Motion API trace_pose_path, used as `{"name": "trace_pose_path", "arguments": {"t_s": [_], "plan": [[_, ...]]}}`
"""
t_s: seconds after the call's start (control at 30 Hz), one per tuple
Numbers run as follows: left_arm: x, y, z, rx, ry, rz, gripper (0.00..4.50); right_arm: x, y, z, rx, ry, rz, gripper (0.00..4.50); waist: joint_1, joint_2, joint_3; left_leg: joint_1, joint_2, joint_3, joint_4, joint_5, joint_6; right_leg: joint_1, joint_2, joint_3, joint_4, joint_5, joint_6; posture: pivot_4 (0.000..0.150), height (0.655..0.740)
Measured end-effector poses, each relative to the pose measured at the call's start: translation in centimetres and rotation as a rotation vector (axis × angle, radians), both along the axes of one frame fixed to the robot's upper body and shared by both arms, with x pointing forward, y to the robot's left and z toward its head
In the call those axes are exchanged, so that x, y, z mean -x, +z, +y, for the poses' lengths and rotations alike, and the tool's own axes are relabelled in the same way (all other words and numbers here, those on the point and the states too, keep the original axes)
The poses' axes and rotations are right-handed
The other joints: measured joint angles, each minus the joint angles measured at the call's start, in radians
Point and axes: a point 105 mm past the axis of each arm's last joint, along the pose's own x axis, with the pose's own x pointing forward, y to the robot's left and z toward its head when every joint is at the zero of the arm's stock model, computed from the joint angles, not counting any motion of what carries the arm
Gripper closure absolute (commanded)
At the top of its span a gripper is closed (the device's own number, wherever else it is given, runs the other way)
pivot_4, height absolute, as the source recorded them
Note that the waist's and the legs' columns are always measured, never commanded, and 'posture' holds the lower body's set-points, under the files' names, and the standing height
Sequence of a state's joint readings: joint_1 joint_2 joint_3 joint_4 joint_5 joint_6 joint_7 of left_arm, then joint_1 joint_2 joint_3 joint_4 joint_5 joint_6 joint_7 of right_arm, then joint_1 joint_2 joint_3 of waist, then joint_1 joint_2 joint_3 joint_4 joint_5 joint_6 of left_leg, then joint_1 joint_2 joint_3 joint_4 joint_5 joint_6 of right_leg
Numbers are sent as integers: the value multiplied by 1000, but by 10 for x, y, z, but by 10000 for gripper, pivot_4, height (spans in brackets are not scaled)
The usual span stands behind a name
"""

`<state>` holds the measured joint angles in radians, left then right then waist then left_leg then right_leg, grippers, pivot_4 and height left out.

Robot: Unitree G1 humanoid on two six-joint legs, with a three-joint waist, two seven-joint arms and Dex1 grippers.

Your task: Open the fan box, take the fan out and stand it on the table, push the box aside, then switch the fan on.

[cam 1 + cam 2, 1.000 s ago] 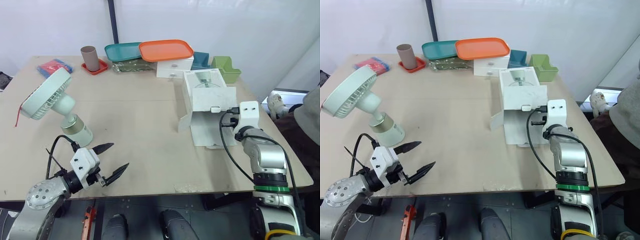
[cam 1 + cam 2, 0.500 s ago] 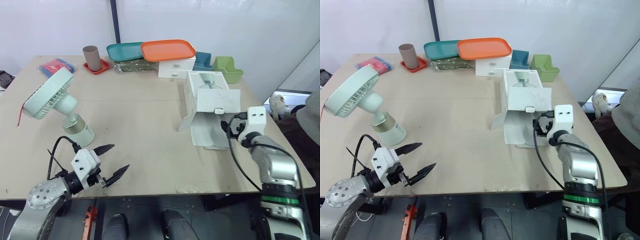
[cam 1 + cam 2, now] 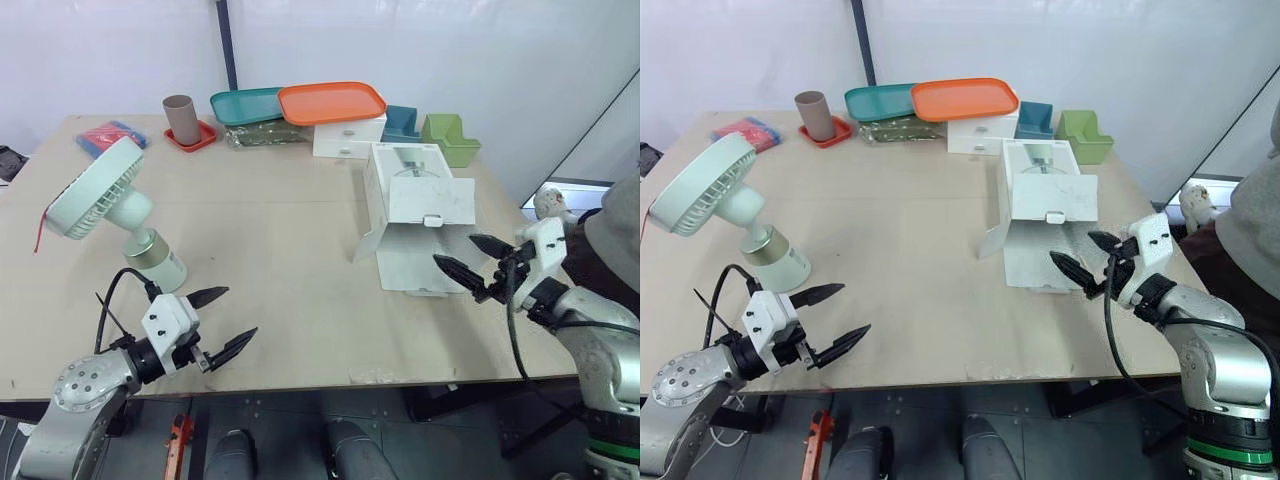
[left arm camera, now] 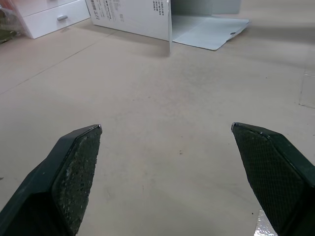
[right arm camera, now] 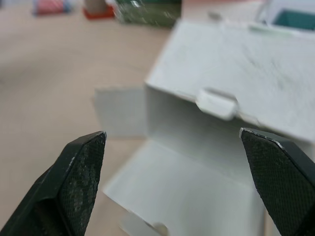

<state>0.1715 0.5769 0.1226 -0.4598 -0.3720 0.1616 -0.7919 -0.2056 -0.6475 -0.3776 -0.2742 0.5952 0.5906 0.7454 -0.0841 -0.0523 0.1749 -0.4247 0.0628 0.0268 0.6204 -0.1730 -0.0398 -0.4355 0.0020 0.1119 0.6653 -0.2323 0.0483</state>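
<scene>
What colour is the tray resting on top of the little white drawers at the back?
Orange. The tray shows best in the left eye view.

Fan box (image 4: 133, 17) lettering (tiny) illegible, cropped

The head's two eyes look forward and down from the near edge of the table (image 3: 280, 230) and take in its whole top. Both share the fan (image 3: 95, 190) and the box (image 3: 415, 215). The left wrist camera sits low over the table, facing across bare board to the far-off box. The right wrist camera faces the box's open end from close by.
</scene>
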Motion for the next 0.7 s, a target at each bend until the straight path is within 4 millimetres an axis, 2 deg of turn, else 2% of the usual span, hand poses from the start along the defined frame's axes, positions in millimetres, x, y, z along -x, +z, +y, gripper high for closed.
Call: {"name": "trace_pose_path", "arguments": {"t_s": [0.1,0.17,0.27,0.33,0.4,0.5,0.7], "plan": [[-2,3,0,2,-3,-10,0,6,13,12,-53,69,-33,539,1,0,0,0,0,0,0,0,0,0,0,0,0,0,0,1500,7400],[-3,2,1,8,6,-1,0,8,12,32,-15,131,-38,539,-1,0,0,0,0,0,0,0,0,0,0,0,0,0,0,1500,7400],[-8,5,3,12,15,-12,0,14,-18,87,162,296,-1,539,-7,0,0,1,1,-2,0,0,0,-1,2,0,0,1,-2,1500,7400],[-9,6,4,16,33,-15,0,18,-37,105,222,350,27,539,-5,0,0,0,1,-1,0,0,0,-1,1,0,0,1,-2,1500,7400],[-12,5,7,39,57,-1,0,19,-36,119,181,375,6,539,-3,0,0,0,1,-1,0,0,0,-1,1,0,0,0,-1,1500,7400],[-13,5,7,71,70,16,0,23,-38,131,175,418,-9,539,-1,0,0,-1,0,-1,0,0,0,-1,1,0,0,0,0,1500,7400],[-8,-4,9,83,95,44,0,17,-35,128,197,427,-28,539,5,0,0,0,1,-1,0,0,0,-1,1,0,0,1,-2,1500,7400]]}}
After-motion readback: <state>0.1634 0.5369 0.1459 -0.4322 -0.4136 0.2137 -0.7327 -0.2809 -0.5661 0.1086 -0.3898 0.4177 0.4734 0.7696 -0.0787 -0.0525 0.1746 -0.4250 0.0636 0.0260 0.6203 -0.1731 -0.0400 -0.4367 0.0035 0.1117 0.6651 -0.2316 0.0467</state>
